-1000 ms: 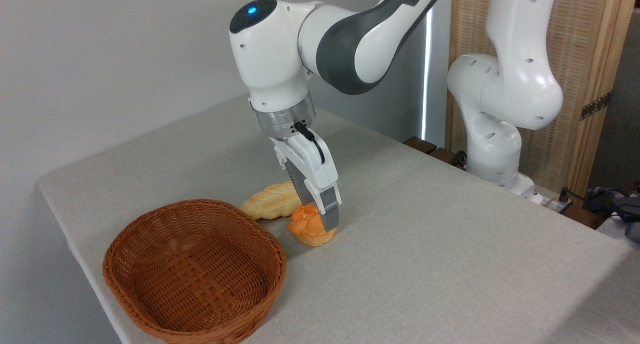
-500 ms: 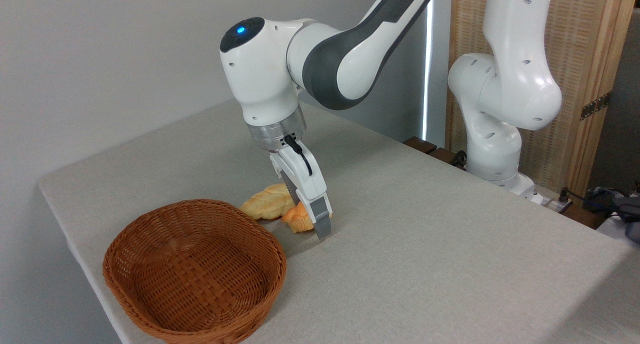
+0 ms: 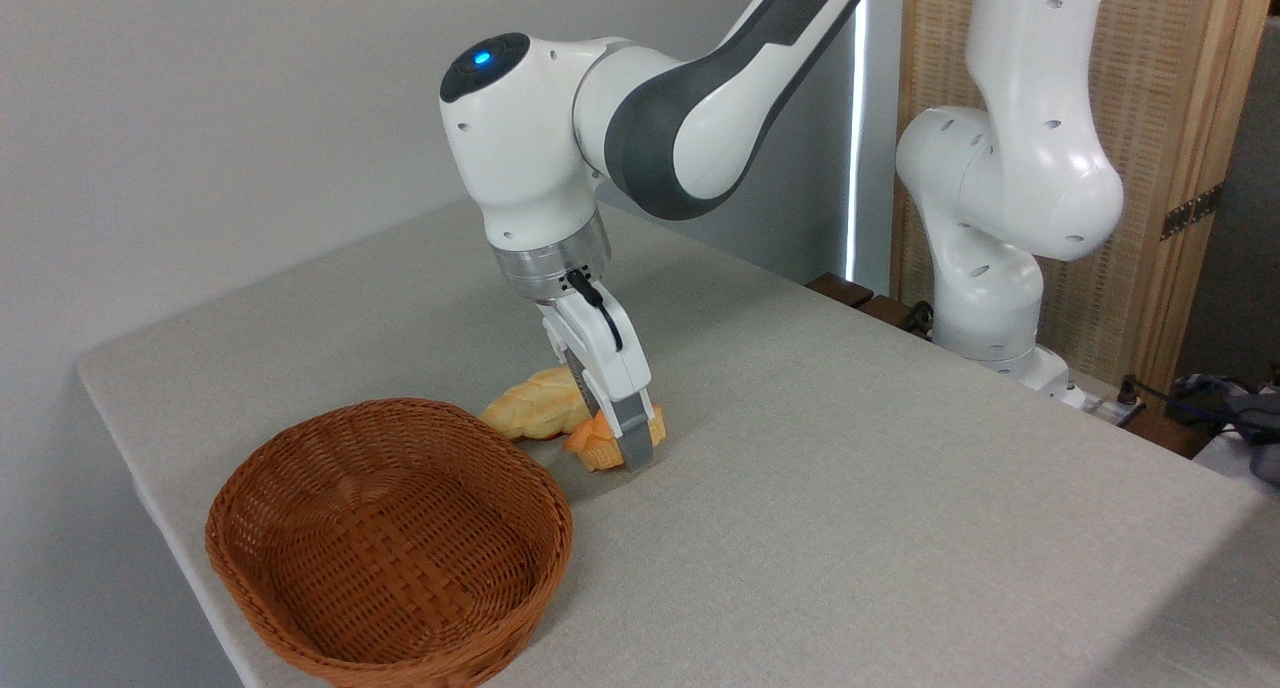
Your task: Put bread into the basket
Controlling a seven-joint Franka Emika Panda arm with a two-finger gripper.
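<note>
Nearest, below and left of the tool (image 3: 628, 446), the oval brown wicker basket (image 3: 390, 543) sits empty. The tool's fingers straddle the small round orange bun (image 3: 600, 442) on the tabletop (image 3: 850, 508); whether they grip it, I cannot tell. Behind lies 1 pale-yellow braided loaf (image 3: 530, 408). Lifting and placing remain.

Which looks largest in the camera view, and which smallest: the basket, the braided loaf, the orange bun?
1. basket, by far the largest, though also nearest the camera.
2. braided loaf.
3. orange bun; the pincer hides part of it, so this is less sure.
</note>
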